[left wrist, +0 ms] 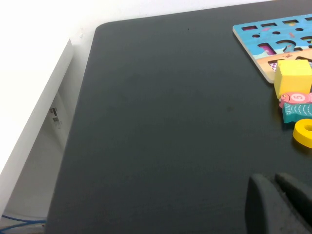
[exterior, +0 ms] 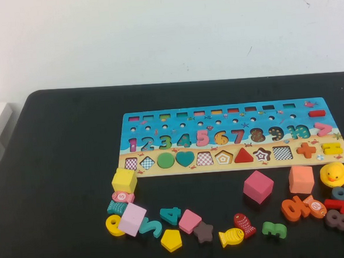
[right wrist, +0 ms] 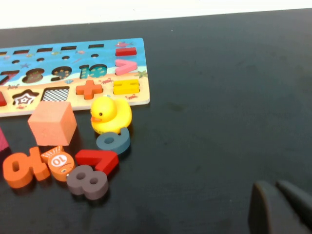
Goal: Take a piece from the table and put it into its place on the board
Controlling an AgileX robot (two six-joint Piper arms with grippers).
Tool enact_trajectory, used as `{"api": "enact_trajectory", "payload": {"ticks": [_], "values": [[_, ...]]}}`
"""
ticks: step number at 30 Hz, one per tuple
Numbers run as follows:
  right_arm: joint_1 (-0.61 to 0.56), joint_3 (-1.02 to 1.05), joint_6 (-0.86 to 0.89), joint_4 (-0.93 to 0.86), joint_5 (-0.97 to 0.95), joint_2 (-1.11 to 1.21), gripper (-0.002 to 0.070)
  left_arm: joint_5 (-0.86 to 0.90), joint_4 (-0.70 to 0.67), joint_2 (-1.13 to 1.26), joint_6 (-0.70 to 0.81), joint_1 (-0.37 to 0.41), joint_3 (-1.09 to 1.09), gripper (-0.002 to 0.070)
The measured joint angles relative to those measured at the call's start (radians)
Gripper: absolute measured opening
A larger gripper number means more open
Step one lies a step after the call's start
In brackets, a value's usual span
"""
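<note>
Nothing picked yet: left gripper (left wrist: 280,204) parked near-left, right gripper (right wrist: 282,207) near-right, both off the pieces, fingers look together. Next move needs a reach to one loose piece, e.g. the yellow pentagon (exterior: 171,240) in the near row, lying flat, tip toward near. Its slot sits on the board (exterior: 234,138) farther back, long axis left-right.

The desk (exterior: 63,171) was matt black and smooth. The board (exterior: 229,111) looked like wood with a printed, slightly glossy face. The duck (right wrist: 111,115) looked like smooth yellow plastic; the salmon cube (right wrist: 52,123) had a dull, grainy face.
</note>
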Motion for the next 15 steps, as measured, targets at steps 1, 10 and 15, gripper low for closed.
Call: {"api": "enact_trajectory", "payload": {"ticks": [1, 10, 15], "values": [[0.0, 0.0, 0.0, 0.0, 0.0, 0.0, 0.0018, 0.0, 0.0, 0.0, 0.0, 0.0, 0.0, -0.0003], [0.0, 0.0, 0.0, 0.0, 0.0, 0.0, 0.0019, -0.027, -0.314, 0.0, -0.058, 0.0, 0.002, -0.0003], [0.0, 0.0, 0.0, 0.0, 0.0, 0.0, 0.0018, -0.051, -0.705, 0.0, -0.101, 0.0, 0.002, -0.0002]]}}
